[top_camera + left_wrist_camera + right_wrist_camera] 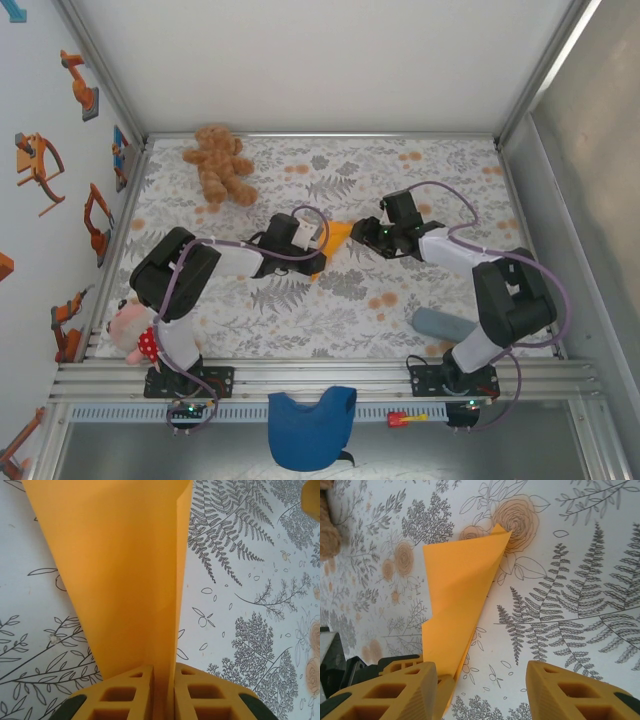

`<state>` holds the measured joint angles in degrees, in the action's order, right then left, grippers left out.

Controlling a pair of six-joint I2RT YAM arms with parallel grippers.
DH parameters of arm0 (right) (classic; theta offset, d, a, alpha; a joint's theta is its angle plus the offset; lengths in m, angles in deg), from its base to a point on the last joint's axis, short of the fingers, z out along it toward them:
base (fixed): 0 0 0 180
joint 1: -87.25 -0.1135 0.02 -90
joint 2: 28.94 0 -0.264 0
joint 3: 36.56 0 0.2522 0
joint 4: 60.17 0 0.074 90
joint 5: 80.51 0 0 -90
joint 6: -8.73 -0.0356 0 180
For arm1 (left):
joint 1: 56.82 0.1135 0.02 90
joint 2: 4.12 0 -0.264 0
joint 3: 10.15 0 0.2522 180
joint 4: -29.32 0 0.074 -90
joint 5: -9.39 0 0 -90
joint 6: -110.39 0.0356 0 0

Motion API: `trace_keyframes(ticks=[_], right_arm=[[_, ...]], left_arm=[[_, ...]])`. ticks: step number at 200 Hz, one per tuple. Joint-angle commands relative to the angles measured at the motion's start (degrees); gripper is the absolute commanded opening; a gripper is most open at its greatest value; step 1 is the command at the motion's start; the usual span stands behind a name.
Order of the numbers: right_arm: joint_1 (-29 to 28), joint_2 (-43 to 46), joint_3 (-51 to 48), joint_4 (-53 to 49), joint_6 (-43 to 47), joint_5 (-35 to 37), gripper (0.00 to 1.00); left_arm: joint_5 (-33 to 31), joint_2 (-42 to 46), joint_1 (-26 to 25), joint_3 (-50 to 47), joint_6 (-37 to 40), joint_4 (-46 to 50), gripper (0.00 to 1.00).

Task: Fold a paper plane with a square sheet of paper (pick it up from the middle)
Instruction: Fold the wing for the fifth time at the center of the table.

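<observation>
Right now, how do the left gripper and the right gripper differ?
The left gripper is shut on the orange paper; the right gripper stands open, holding nothing. The paper runs between the left gripper's fingers but lies beside one right finger. Both have yellow fingers.

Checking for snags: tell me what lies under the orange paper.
Floral tablecloth shows all round the paper, which the left gripper pinches. The patch directly beneath it is covered, so unseen.

Top external: high above near edge, looking down over whole floral-print table (330, 300). Left, right wrist cameras: very near, facing tabletop. All three share folded bright orange paper sheet (338, 238) (125, 580) (457, 590) mid-table.
</observation>
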<state>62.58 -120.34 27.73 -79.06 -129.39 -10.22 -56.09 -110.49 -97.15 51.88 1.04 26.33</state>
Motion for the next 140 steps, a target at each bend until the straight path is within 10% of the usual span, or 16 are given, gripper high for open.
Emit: trace_keyframes(ticks=[1, 140], right_arm=[[-0.5, -2.1, 0.5, 1.2, 3.8, -2.1, 0.49], [-2.1, -6.0, 5.8, 0.8, 4.6, 0.9, 0.5]], left_arm=[[1.5, -1.1, 0.2, 0.9, -1.8, 1.4, 0.16], [-3.2, 4.8, 0.3, -3.1, 0.7, 0.4, 0.16]])
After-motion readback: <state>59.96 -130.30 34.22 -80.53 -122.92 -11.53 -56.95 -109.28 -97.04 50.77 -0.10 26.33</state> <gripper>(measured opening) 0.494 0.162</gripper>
